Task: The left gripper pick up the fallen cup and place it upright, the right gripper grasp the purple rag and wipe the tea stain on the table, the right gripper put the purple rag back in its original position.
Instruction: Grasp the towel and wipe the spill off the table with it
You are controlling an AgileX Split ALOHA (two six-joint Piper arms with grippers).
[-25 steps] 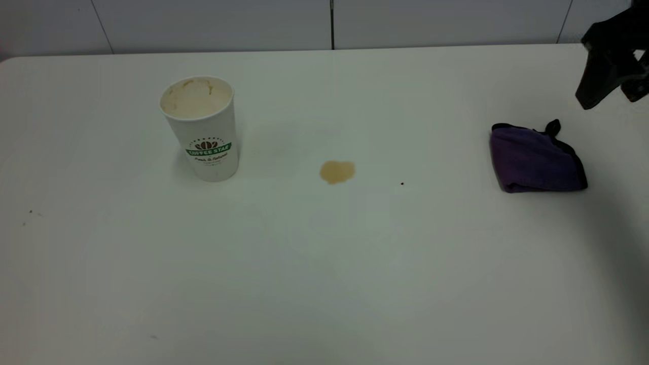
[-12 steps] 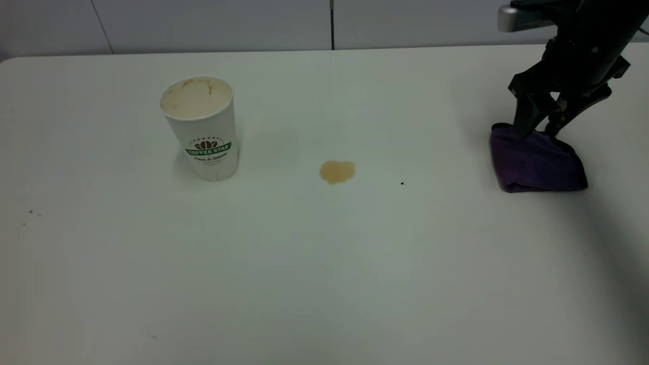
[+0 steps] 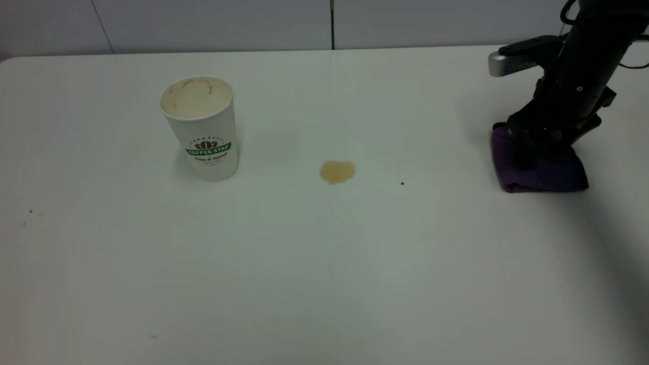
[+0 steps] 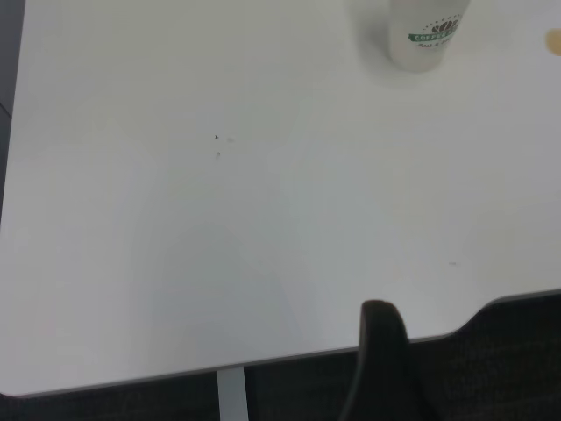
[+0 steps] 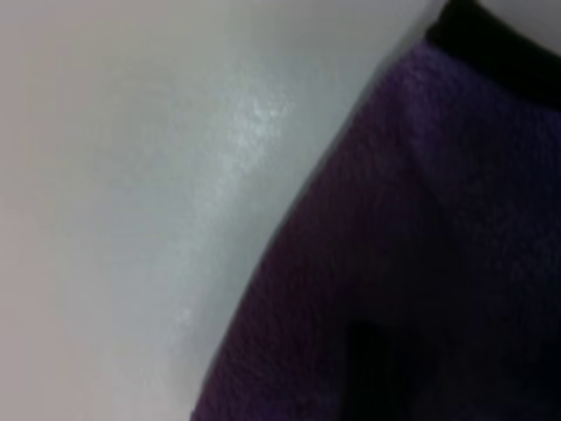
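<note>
Exterior view: right end effector (image 3: 538, 152) pressed down onto purple rag (image 3: 542, 172); whether fingers grip cloth, cannot tell. Tea stain (image 3: 337, 172) well apart from it on desk (image 3: 324, 263); upright cup (image 3: 201, 127) beyond stain.

Left wrist view: left end effector (image 4: 381, 364) at desk edge, state unclear; cup (image 4: 424, 33) well apart.

Right wrist view: purple rag (image 5: 412, 263) directly beneath.

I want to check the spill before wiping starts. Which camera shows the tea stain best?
The exterior view: the tea stain lies whole and unobstructed on the table, between the cup and the purple rag. The left wrist view catches only a sliver at its edge. The right wrist view shows none.
</note>
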